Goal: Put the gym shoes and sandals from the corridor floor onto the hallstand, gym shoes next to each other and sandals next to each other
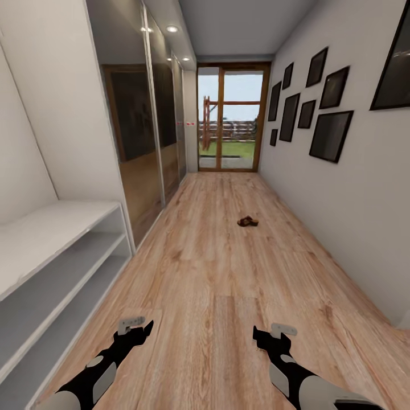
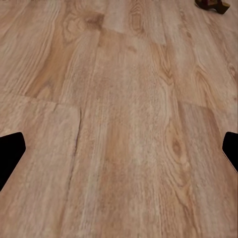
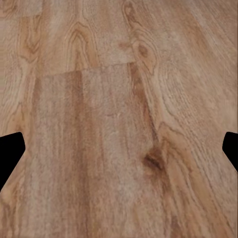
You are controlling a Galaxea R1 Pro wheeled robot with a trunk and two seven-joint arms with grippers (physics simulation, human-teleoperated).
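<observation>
Far down the corridor floor (image 1: 216, 267), dark brown sandals (image 1: 247, 221) lie close together on the wood planks; a corner of them also peeks in at the edge of the left wrist view (image 2: 213, 4). The pale-grey hallstand (image 1: 51, 250) runs along the left wall, and the parts of its top and two shelf tiers that I can see are bare. My left gripper (image 1: 138, 326) and right gripper (image 1: 269, 331) hover low over the near floor, both open and holding nothing. Each wrist view has black fingertips (image 2: 10, 151) (image 3: 10, 148) spread wide over bare planks. The gym shoes are out of view.
Mirrored wardrobe doors (image 1: 142, 131) line the left wall beyond the hallstand. Dark picture frames (image 1: 330, 134) hang on the right wall. A glass door (image 1: 232, 119) closes the corridor's far end. Open floor stretches between me and the sandals.
</observation>
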